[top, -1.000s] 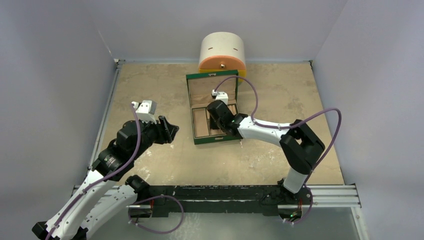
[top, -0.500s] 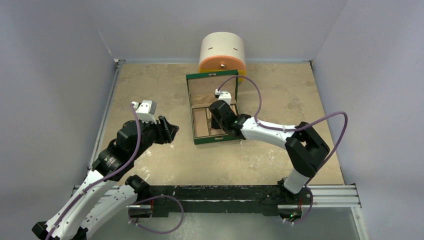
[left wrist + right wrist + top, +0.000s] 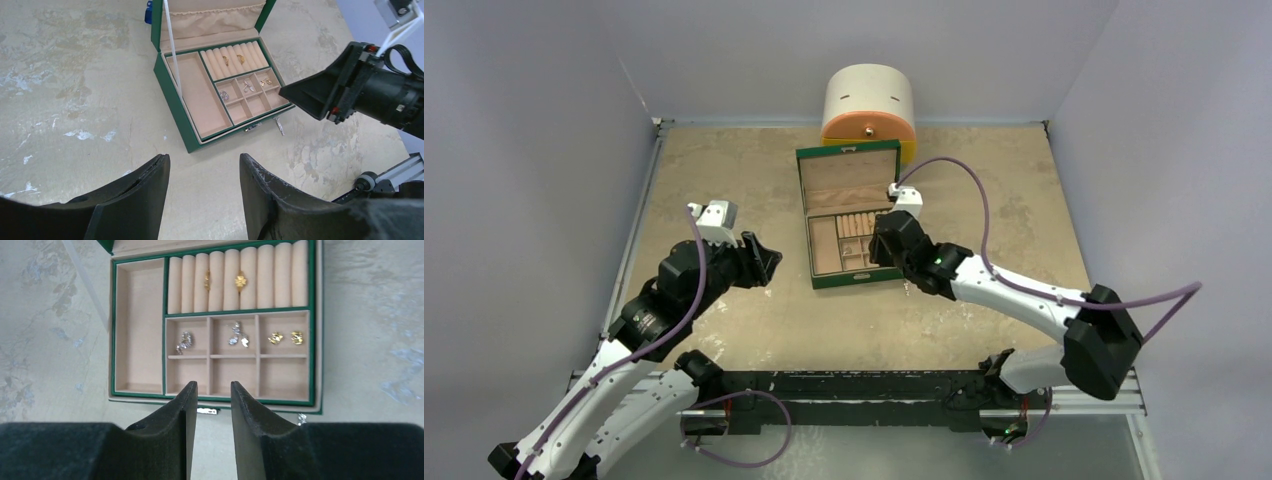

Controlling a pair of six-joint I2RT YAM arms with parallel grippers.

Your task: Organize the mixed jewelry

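Observation:
The green jewelry box [image 3: 854, 282] stands open mid-table. In the right wrist view, two gold rings [image 3: 240, 281] sit in its ring rolls. Silvery pieces [image 3: 237, 335] and two small gold pieces [image 3: 275, 338] lie in the small back compartments of the box [image 3: 313, 355]. A silvery bit [image 3: 301, 417] lies on the table at the box's front right corner, and it also shows in the left wrist view [image 3: 280, 126]. My right gripper [image 3: 212, 386] hovers over the right part of the box, slightly open and empty. My left gripper [image 3: 202, 162] is open and empty, left of the box [image 3: 172, 107].
A cream cylinder case [image 3: 869, 100] with an orange drawer stands behind the box against the back wall. Grey walls close the table on three sides. A metal rail [image 3: 1084, 385] runs along the near edge.
My right gripper has drawn back over the box toward its front right, and the compartments now show. The left arm has not moved.

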